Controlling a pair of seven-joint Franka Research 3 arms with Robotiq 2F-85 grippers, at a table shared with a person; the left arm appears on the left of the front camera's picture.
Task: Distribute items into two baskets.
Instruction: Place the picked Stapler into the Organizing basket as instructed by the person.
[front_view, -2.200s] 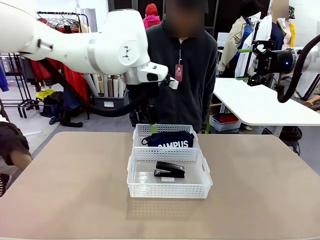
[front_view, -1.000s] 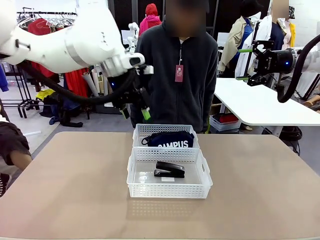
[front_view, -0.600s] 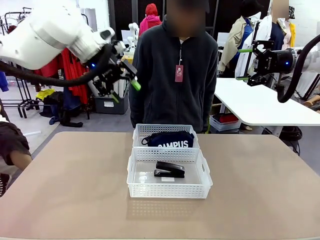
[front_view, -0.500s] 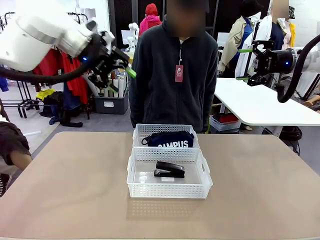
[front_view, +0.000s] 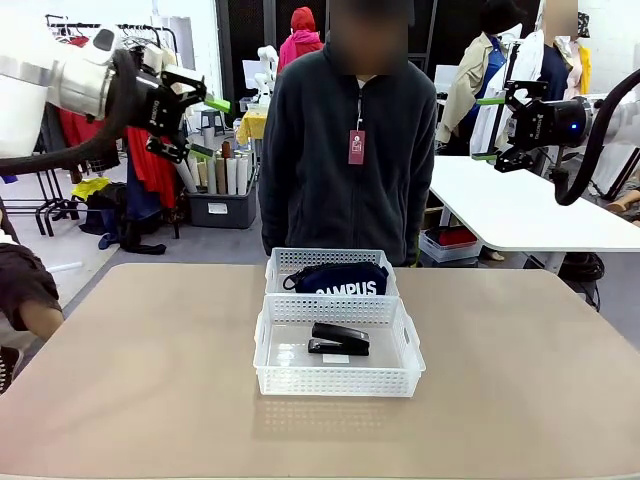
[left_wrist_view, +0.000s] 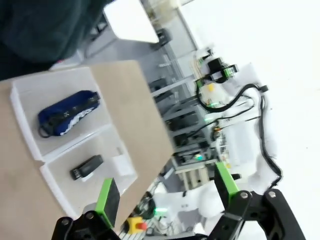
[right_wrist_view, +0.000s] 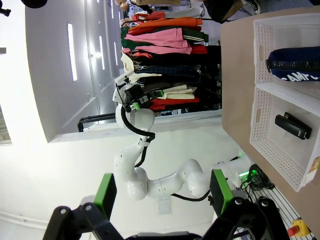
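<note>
Left gripper (front_view: 190, 105) had pulled up and away from the far basket (front_view: 331, 260) toward the table's upper left, jaws apart, holding nothing. Right gripper (front_view: 497, 125) sat parked high on the right, also apart and empty. Pouch (front_view: 340, 279) lay in the far basket, stapler (front_view: 339, 339) in the near basket (front_view: 338, 375). One item per basket, so distribution looked finished; arms seemed to be retreating.
</note>
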